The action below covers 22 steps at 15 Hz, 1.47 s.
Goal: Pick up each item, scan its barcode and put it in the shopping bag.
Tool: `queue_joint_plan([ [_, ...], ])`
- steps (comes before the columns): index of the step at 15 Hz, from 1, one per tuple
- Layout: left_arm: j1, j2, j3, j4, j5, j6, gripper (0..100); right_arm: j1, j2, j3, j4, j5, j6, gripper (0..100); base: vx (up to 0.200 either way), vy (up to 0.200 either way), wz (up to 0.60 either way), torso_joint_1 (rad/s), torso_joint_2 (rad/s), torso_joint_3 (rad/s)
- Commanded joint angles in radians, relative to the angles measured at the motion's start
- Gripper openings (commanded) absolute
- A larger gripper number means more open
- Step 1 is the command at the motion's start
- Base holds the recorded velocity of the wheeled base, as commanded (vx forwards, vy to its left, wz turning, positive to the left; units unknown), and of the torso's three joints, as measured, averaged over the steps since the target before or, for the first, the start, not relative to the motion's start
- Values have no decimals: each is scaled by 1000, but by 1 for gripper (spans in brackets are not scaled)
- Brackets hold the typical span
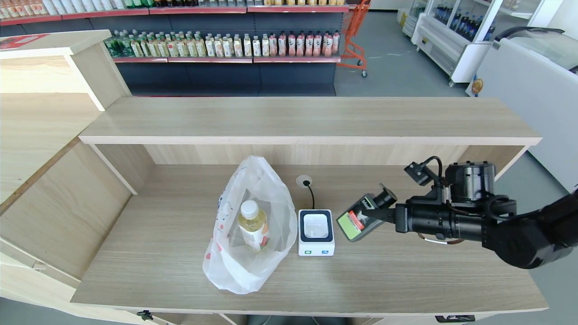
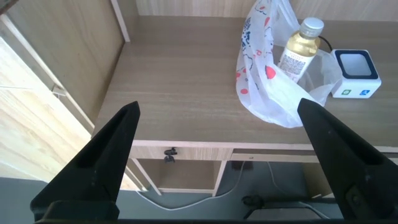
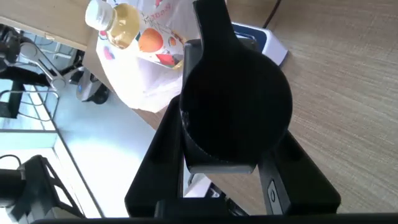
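The right gripper (image 1: pixel 378 208) has its fingers clamped on one end of a dark container (image 1: pixel 356 221) with a green and red label, held tilted above the desk (image 1: pixel 406 275) just beside the scanner (image 1: pixel 316 232), not over its window. The left gripper (image 2: pixel 217 112) hangs with fingers spread wide, grasping nothing, off the desk's front corner. The shopping bag (image 1: pixel 266 194) stands on the scanner's other side with a bottle (image 1: pixel 252 225) upright inside. Gripped at one end only, the container may pivot or slip. Its barcode may miss the window, and the bag's limp rim could fold shut under it.
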Motion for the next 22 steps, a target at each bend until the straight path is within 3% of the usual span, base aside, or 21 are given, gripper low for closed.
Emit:
queue_joint_plan([
  [1, 0, 0, 0, -1, -1, 0, 100, 30, 120, -42, -13, 1, -1, 0, 0, 0, 0, 0, 0, 0],
  [13, 0, 0, 0, -1, 0, 0, 100, 147, 329, -297, -34, -47, -1, 0, 0, 0, 0, 0, 0, 0],
  [22, 0, 0, 0, -1, -1, 0, 100, 160, 360, -353, -33, -85, -13, 0, 0, 0, 0, 0, 0, 0],
])
